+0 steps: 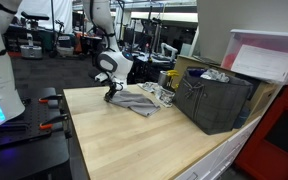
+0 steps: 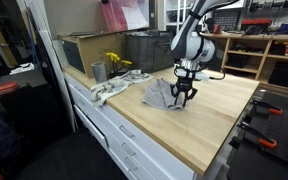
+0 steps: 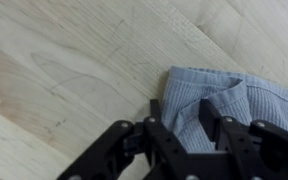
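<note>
A blue-grey ribbed cloth (image 3: pixel 249 105) lies crumpled on the pale wooden tabletop (image 3: pixel 54 60). In the wrist view its left corner is folded up between my fingers (image 3: pixel 156 108). My gripper (image 3: pixel 182 110) points down at a slant onto that corner, with the jaws part-way drawn in, one on each side of the fold, and a gap still showing. Both exterior views show the gripper (image 1: pixel 111 95) (image 2: pixel 182 100) set down on one end of the cloth (image 1: pixel 136 102) (image 2: pixel 160 92). The fingertips rest at the table surface.
A dark mesh crate (image 1: pixel 219 100) (image 2: pixel 149 48) stands behind the cloth. Beside it are a metal cup (image 2: pixel 98 71), something yellow (image 2: pixel 115 62) and a whitish rag (image 2: pixel 109 90). A whitish-lidded bin (image 1: pixel 269 58) sits beyond. The table's front edge (image 2: pixel 154 150) drops to white drawers.
</note>
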Available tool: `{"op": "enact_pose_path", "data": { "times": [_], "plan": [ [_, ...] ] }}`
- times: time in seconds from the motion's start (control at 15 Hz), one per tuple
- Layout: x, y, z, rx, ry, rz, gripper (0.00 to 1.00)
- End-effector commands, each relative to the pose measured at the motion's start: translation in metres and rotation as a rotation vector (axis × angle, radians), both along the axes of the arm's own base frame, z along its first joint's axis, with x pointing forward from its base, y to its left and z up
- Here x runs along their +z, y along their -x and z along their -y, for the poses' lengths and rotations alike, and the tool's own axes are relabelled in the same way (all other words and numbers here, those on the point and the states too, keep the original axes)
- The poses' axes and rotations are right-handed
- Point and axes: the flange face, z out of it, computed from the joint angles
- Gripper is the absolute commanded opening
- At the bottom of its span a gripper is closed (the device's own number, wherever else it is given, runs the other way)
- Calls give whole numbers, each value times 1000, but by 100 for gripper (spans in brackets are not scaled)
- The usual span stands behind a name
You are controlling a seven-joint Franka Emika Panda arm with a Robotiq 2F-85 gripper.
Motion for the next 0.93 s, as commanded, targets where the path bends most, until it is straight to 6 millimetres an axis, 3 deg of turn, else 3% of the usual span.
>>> {"op": "enact_pose_path", "data": {
  "times": [0.0, 0.13, 0.4, 0.47, 0.53, 0.67, 0.87],
  "plan": [
    [13, 1, 2, 8, 16, 37, 66],
    [18, 2, 0, 16, 32, 45, 62],
    [29, -4, 0, 35, 52, 67, 89],
    [30, -7, 0, 39, 52, 71, 85],
    [31, -10, 0, 44, 53, 73, 54],
    [32, -14, 0, 56, 51, 77, 58],
    [30, -16, 0, 65, 53, 75, 35]
  ]
}}
